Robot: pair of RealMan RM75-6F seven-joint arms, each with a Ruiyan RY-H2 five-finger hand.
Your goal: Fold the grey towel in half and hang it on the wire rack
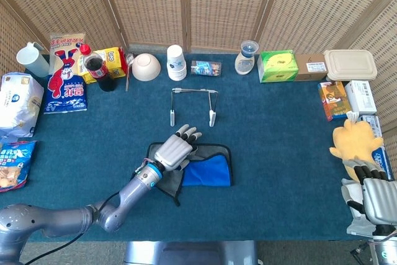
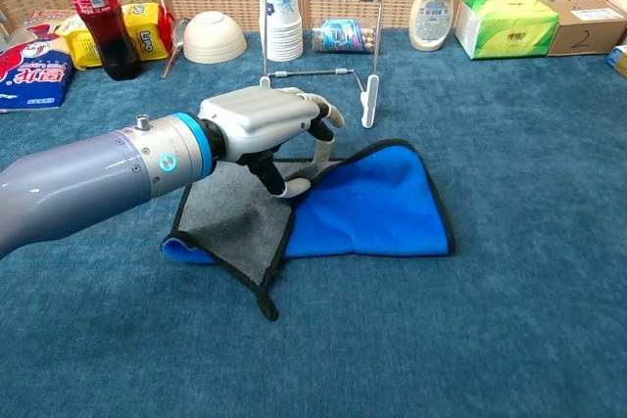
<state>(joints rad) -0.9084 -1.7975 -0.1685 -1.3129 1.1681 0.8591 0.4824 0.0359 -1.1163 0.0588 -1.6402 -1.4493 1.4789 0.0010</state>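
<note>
At the lower right corner of the head view, the right hand (image 1: pixel 379 199) is seen at the table's edge, well apart from the work; nothing is held in it, though how far its fingers are curled cannot be told. Just below the centre of the frame, the grey towel (image 2: pixel 240 225) is spread on the blue table cover (image 1: pixel 279 153), partly turned so that its blue underside is shown on the right and grey on the left. A fold of the cloth is pinched between thumb and fingers of the left hand (image 2: pixel 266 128), whose arm enters from the lower left. Above the towel, near the centre of the frame, the wire rack (image 2: pixel 323 46) is stood upright, apart from the cloth. Along the top edge, a stack of paper cups (image 1: pixel 177 62), a white bowl (image 1: pixel 146 66), a cola bottle (image 1: pixel 93 65) and a green tissue box (image 1: pixel 277 66) are lined up.
</note>
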